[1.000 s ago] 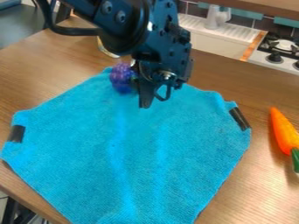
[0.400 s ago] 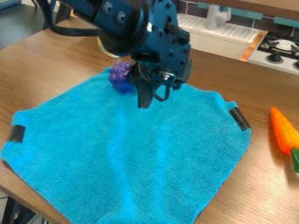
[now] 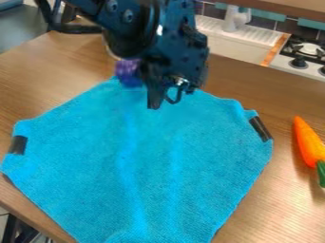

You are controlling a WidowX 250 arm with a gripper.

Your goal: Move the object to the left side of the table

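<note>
Camera view | purple toy [image 3: 129,72], my gripper [image 3: 163,100] shift toward 11 o'clock | can't tell whether I grip | probably slight 9-o'clock gain

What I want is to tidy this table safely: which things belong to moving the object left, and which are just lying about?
In the job:
Black gripper
Purple bumpy object, beside the gripper, likely the one to move
Wood-grain table, its left side the goal

Just lying about:
Orange carrot with green top
Blue towel, spread flat
</note>
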